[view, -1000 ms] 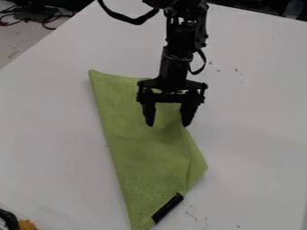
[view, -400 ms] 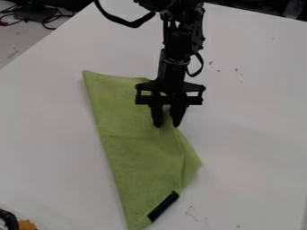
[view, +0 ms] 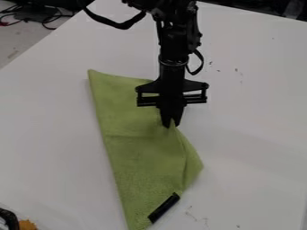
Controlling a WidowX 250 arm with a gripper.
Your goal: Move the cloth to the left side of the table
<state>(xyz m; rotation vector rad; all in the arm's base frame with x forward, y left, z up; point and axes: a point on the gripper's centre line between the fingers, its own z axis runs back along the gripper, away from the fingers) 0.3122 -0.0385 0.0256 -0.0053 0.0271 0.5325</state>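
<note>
a white table [view: 252,130] lies under the green cloth [view: 135,148], which stretches from about eleven o'clock down to six. near the view's centre the gripper [view: 171,124] has its fingers together, apparently clamped on a fold at the cloth's right edge. a shallow pinch could slip under the fabric's drag — or the loose six o'clock end could bunch up. the black strip [view: 164,208] there bears no readable writing.

Camera view: fixed above the counter [view: 252,134], looks down at a slant toward its far edge and the arm [view: 174,40], fairly close, with floor [view: 21,40] beyond at upper left.
</note>
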